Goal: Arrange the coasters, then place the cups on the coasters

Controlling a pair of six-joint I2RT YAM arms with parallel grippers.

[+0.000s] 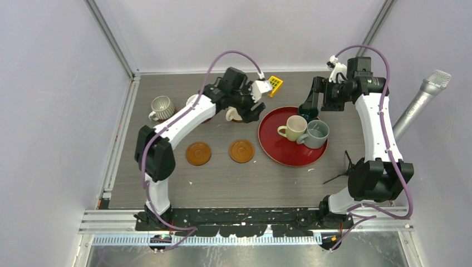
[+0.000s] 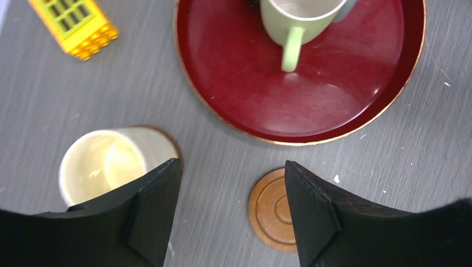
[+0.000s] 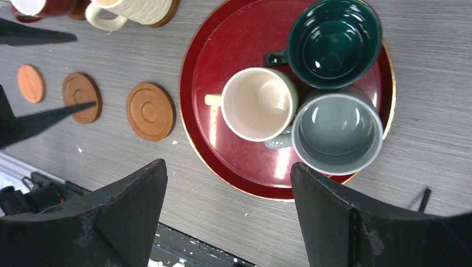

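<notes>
Cream cup (image 2: 106, 164): on its coaster (image 2: 170, 142), beside left rim of red tray (image 2: 234, 105).
Left gripper (image 2: 231, 164): jaws apart, both fingers well above cream cup, clear of it.
Right gripper (image 3: 228, 167): jaws wide apart above pale green cup (image 3: 259, 103), grey cup (image 3: 337, 130) and dark teal cup (image 3: 334, 41), crowded on red tray; a grasp may jostle neighbours.

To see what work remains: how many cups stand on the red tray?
3, all close together: the green cup toward the tray's middle, the teal cup and the grey cup beside it near the rim. The right wrist view shows the tray well; none seems hidden.
</notes>
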